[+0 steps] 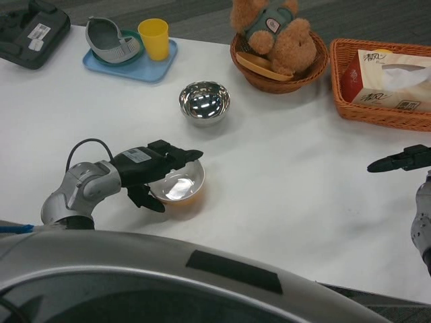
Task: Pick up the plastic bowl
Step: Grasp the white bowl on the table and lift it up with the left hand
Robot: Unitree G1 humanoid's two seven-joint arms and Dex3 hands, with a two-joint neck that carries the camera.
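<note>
low in the left half of the frame, the left hand (149, 171) wraps the plastic bowl (179, 186), an orange bowl with a shiny lining that sits on the white surface (283, 195). the upper fingers (180, 156) lie across the far rim and a lower one curls under the near left side, so the hand is grasping the bowl, though whether the bowl has left the surface cannot be told from this view. the likely trouble is the hold itself: it catches only the left part of the rim, so on a lift the free right side could sag and the bowl tip or slide out. the slick lining would make a slip easier if the fingers press on it rather than on the outer wall.

at the right edge, mid-height, the right hand (404, 159) hovers with its fingers stretched flat and holds nothing; it is well apart from the bowl.

further up, near the centre, a steel bowl (205, 102) stands fairly close beyond the plastic one. a forward swing of the lifted bowl could knock it. at the top sit a blue tray (111, 66) with a yellow cup (155, 38), a round basket (306, 74) with a teddy bear (273, 30), and a tissue box (390, 77), all out of the way.
</note>
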